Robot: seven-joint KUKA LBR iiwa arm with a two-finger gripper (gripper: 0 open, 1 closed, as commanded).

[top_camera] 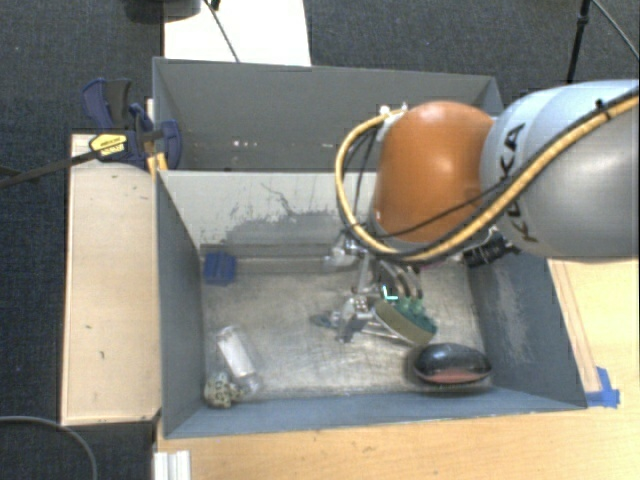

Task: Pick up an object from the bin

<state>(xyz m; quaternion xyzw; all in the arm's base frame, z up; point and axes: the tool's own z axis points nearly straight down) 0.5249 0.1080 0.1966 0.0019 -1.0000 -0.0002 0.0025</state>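
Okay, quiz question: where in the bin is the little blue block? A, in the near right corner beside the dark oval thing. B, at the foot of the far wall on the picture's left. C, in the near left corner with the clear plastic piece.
B: the blue block lies at the foot of the far wall on the left, apart from the clear plastic piece and the dark oval thing, which lie nearer the front.

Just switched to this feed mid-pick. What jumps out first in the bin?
The arm's big orange cover dominates, hanging over the right middle of the bin. Below it, by the front right corner, lies a dark oval thing, with a green item just behind. At left sit a small blue block and a clear plastic piece.
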